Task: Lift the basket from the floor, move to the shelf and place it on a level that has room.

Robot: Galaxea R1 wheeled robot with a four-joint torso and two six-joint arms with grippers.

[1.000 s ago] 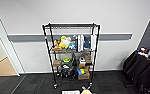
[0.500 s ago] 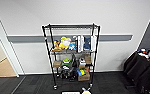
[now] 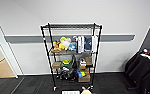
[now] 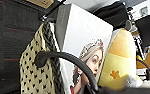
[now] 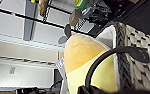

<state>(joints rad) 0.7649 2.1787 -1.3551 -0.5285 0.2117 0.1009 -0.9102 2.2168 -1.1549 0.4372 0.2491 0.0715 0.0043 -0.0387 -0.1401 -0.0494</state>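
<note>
I am facing the shelf (image 3: 71,56), which is standing against the far wall on the floor (image 3: 36,83), with its top level (image 3: 71,26) sitting bare while the lower tiers are carrying toys, books and boxes. The basket (image 3: 76,92) is riding at the near edge of the head view, just in front of the shelf's feet, and I am reading it as already lifted, since both wrist cameras are looking down past its dark rim.

In the left wrist view the basket's woven side (image 4: 34,72) is hanging beside a big white book (image 4: 84,42) and a yellow plush toy (image 4: 121,60) packed inside. That load is making me judge it moderately heavy and top-full. The weave looks semi-stiff, so it will likely flex a little if carried unevenly.

The loop handles are the places to hold: one (image 4: 66,62) is arching near my left hand, the other (image 5: 113,60) near my right hand. I cannot tell whether either hand is clenched on its loop, because the fingers are not clear.
</note>
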